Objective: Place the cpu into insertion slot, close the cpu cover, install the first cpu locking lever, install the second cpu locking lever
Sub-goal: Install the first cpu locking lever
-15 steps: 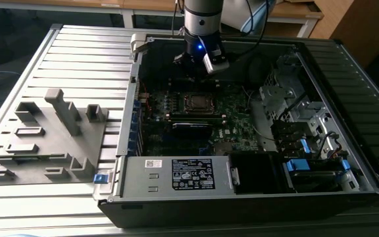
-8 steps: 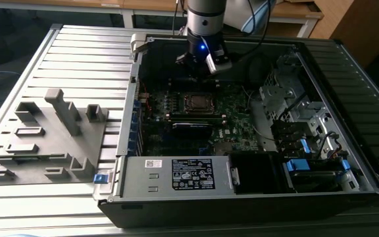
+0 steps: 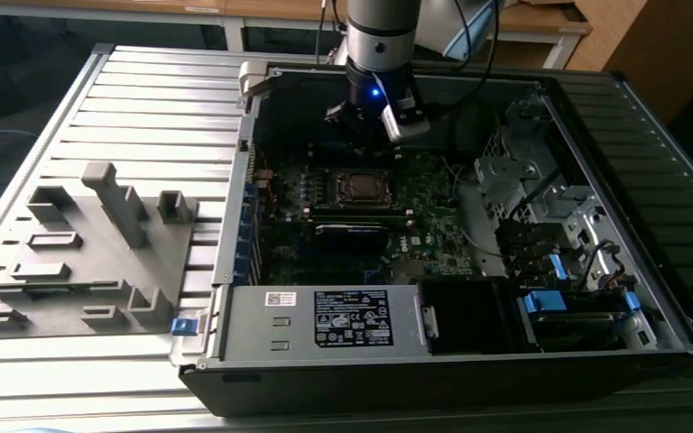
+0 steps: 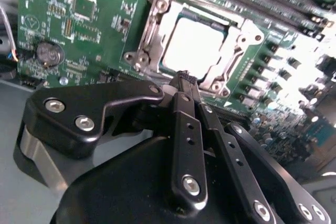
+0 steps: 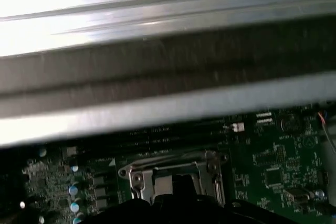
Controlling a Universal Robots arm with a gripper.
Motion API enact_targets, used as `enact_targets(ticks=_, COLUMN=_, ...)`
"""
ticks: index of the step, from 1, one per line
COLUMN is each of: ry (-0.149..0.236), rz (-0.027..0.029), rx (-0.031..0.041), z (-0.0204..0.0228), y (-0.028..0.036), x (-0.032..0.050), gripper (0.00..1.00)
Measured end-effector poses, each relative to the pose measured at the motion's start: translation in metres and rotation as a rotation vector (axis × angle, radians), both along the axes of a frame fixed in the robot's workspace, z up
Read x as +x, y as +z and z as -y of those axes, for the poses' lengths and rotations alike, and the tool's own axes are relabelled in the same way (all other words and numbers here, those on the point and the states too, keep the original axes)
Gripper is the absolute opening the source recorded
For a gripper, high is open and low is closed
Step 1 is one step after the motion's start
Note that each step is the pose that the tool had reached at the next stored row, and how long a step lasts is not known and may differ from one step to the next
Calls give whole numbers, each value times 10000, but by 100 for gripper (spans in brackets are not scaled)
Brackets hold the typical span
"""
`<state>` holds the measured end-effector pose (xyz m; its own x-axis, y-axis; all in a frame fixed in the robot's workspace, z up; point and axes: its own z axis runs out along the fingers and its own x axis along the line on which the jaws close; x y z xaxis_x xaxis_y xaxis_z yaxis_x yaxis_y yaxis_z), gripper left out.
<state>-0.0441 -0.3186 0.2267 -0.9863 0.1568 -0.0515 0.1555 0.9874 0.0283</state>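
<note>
With your tool [image 4: 184, 80] pinched together, empty, above the cover [image 4: 202, 43] over the cpu [image 4: 191, 45], watch it: a skewed descent could scrape the socket.

place: lab/workshop | evidence: opened computer case [image 3: 443, 352] on slatted metal bench [image 3: 142, 99], grey fixture block [image 3: 94, 262]

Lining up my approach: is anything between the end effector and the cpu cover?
No. In the second wrist view the black end effector, closed and empty, sits right at the edge of the thin silvery metal cpu cover, with no object between them.
</note>
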Motion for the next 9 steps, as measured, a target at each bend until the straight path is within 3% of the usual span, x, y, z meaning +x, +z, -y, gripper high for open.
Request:
enact_targets(ticks=5, ry=0, rz=0, rx=0, z=109, y=0, x=1, gripper=11)
enact_targets(ticks=9, ry=-1, rz=1, rx=3, z=146, y=-1, x=1, gripper=11)
